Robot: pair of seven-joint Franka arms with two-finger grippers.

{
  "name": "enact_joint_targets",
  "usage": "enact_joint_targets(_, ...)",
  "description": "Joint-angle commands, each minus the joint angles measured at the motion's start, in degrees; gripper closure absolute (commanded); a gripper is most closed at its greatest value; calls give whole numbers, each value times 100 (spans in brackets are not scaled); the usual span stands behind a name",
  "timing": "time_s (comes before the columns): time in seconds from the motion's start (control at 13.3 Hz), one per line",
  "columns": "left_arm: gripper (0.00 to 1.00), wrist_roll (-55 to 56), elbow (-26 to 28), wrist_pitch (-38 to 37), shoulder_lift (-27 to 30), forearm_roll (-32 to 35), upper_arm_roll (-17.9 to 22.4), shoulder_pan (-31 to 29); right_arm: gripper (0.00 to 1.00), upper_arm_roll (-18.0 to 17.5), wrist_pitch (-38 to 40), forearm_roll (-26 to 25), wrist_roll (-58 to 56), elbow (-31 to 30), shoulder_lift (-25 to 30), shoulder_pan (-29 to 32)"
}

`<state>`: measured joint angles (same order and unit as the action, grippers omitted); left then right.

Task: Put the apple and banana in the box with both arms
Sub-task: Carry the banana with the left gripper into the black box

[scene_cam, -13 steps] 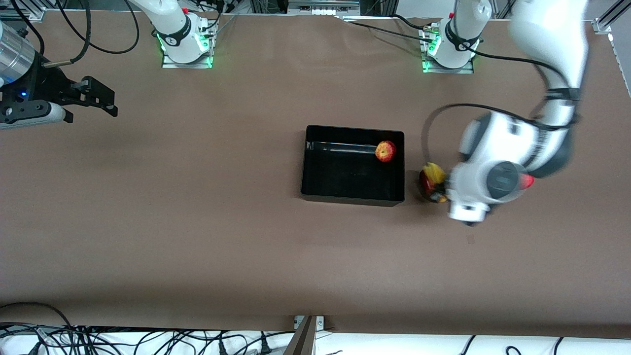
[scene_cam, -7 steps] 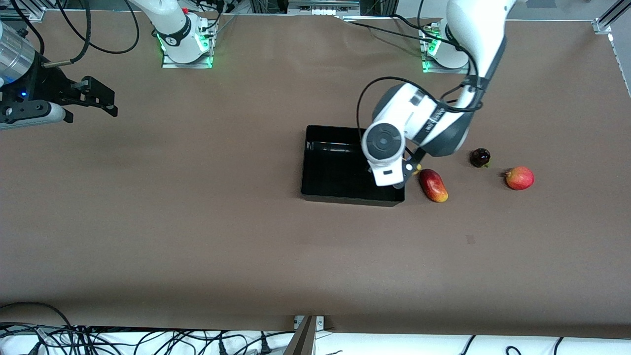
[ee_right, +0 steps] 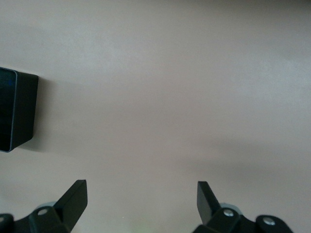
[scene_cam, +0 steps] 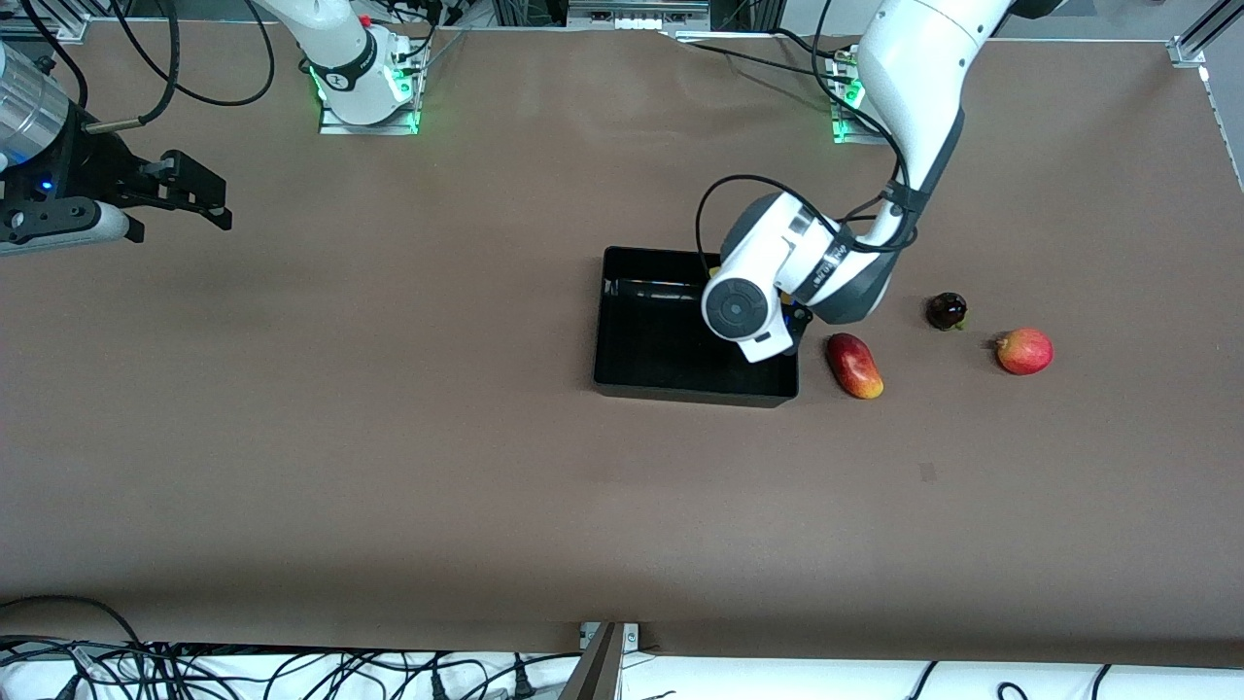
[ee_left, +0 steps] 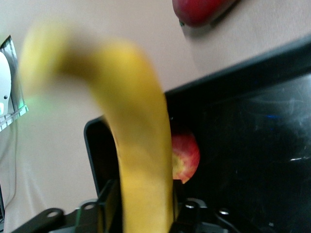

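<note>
While the right pincer (ee_right: 138, 204) waits spread wide over bare table (scene_cam: 389, 437), the left pincer (ee_left: 146, 213) hangs over the box (scene_cam: 622, 384), letting go of the banana (ee_left: 138, 145) so the fruit can drop inside. Below it, the apple (ee_left: 185, 158) already sits in the box.

Front view: apple fully hidden under left arm's wrist; banana nearly all hidden too. Left wrist view: banana (ee_left: 141, 160) blurred, apple (ee_left: 184, 158) half covered by it, mango-like fruit (ee_left: 201, 10) cut by frame edge.
</note>
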<state>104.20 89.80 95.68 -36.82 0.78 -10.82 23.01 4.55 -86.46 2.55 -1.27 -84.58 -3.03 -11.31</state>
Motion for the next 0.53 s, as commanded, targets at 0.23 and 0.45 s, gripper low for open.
enact_joint_targets(0.23, 0, -13, -470, -251, 131, -52, 36, -24, 0, 2, 24, 97, -13, 82, -5, 6)
enact_joint_targets(0.45, 0, -1195, -1287, -778, 394, -43, 71, -418, 0, 2, 24, 97, -13, 82, -5, 6)
